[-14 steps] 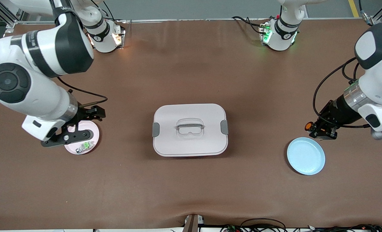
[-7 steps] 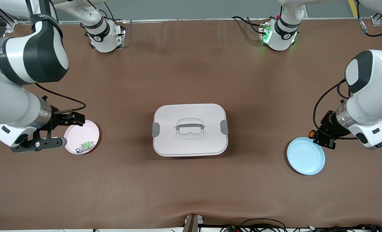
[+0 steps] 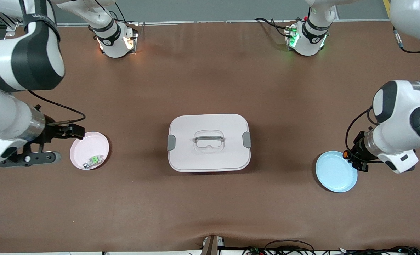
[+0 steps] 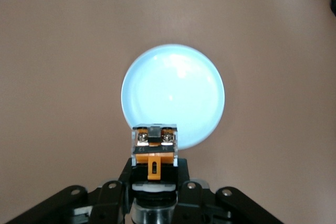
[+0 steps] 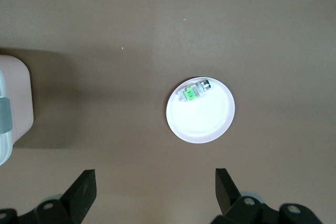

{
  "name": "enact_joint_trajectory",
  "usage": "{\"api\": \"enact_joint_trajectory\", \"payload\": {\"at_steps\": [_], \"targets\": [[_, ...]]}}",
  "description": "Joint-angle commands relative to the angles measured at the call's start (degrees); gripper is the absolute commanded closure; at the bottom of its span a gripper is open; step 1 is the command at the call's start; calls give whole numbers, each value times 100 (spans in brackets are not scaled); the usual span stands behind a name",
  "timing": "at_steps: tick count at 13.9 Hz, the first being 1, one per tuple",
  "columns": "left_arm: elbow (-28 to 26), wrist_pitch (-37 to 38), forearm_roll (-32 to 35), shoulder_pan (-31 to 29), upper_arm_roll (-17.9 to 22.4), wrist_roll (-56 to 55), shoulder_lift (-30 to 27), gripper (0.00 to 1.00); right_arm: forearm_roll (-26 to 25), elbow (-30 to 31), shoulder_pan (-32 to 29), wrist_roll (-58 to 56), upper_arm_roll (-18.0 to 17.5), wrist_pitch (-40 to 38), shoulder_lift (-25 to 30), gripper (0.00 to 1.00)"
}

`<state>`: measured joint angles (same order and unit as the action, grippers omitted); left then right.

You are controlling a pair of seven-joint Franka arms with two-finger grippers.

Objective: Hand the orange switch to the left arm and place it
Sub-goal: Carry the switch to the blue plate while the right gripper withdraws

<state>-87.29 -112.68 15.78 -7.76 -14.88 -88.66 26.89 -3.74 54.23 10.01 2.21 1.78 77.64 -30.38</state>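
Note:
The orange switch is a small black block with an orange round end, held in my left gripper, which is shut on it. The gripper hangs over the edge of the light blue plate at the left arm's end of the table. In the left wrist view the switch sits between the jaws of my left gripper, over the blue plate's rim. My right gripper is open and empty beside the pink plate. The white box stands at the table's middle, between the two plates.
A small green-and-silver component lies in the pink plate; it also shows in the right wrist view on that plate, with the box's corner at the edge. My right gripper is spread wide over bare brown table.
My right gripper has drawn back from over the pink plate toward the right arm's end of the table. My left gripper, holding the switch, has moved over the blue plate's edge.

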Motion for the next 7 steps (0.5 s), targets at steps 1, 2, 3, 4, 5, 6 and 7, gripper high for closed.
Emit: {"api": "enact_joint_trajectory", "payload": {"at_steps": [1, 2, 3, 4, 5, 6, 7], "targets": [[71, -201, 373, -15, -6, -310, 194, 100, -92, 35, -175, -62, -82, -12, 164, 0], [71, -280, 382, -32, 12, -310, 246, 100, -83, 26, -271, -80, -81, -12, 312, 0], [80, -368, 391, -59, 12, -319, 360, 100, -74, 26, -393, -80, -99, -47, 461, 0], [80, -438, 495, -33, 12, -363, 500, 100, -48, 35, -438, -71, -90, -65, 646, 0], [89, -474, 653, -15, 12, -520, 615, 100, -30, 44, -499, -71, -90, -73, 778, 0], [115, -483, 811, -15, 3, -626, 755, 100, 22, 44, -700, -71, -108, -126, 832, 0], [115, -579, 865, -32, 3, -635, 844, 100, 49, 44, -833, -63, -151, -283, 884, 0]]}}
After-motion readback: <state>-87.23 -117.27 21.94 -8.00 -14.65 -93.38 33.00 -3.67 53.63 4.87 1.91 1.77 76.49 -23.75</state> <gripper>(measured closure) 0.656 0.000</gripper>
